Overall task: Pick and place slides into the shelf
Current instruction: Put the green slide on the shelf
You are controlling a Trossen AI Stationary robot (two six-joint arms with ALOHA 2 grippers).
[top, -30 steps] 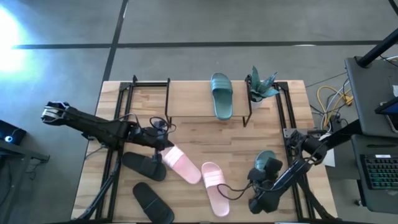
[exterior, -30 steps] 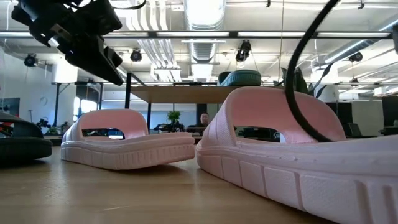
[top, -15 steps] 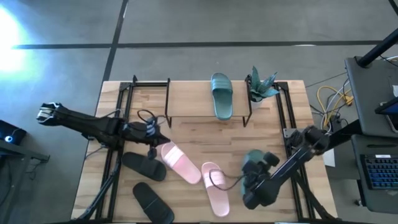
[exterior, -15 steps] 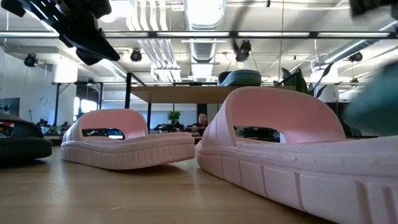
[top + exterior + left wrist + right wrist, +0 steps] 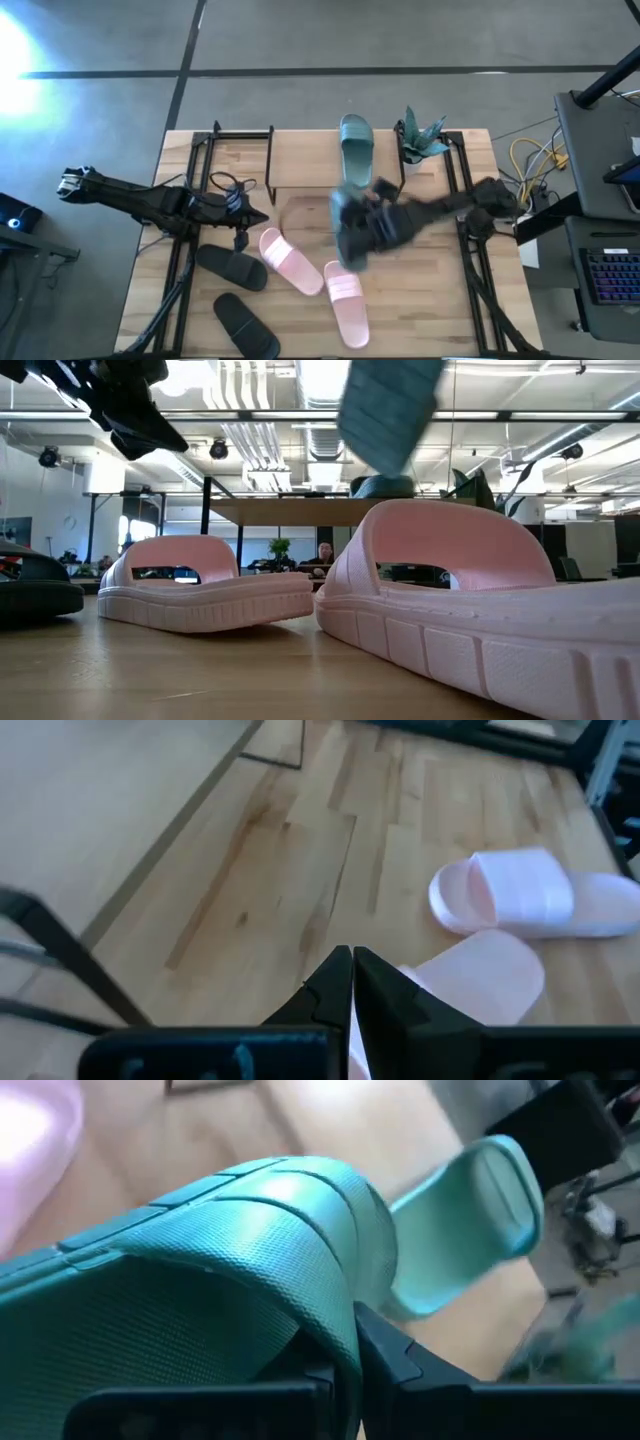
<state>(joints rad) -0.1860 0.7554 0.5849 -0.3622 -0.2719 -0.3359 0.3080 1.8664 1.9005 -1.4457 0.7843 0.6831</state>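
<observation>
At the centre of the high view, the right gripper [image 5: 362,225] carries a teal slide [image 5: 348,228] above the table, blurred by motion; its fingers are clamped on the sandal's wide strap, whose pebbled rubber fills the right wrist view [image 5: 200,1280]. The slide's long axis runs roughly up and down the frame. Just above it in the frame, the second teal slide [image 5: 355,150] lies on the shelf [image 5: 300,160], a light wooden board on thin black legs, its long axis running up and down the frame. A small potted plant [image 5: 420,135] stands just right of the shelf. Lower centre, two pale pink slides [image 5: 290,262] lie near each other, slanting toward the lower right; two black slides [image 5: 232,268] lie at lower left. The left gripper [image 5: 243,222] hangs at centre left, just above the nearer pink slide, its fingers pressed together and holding nothing.
</observation>
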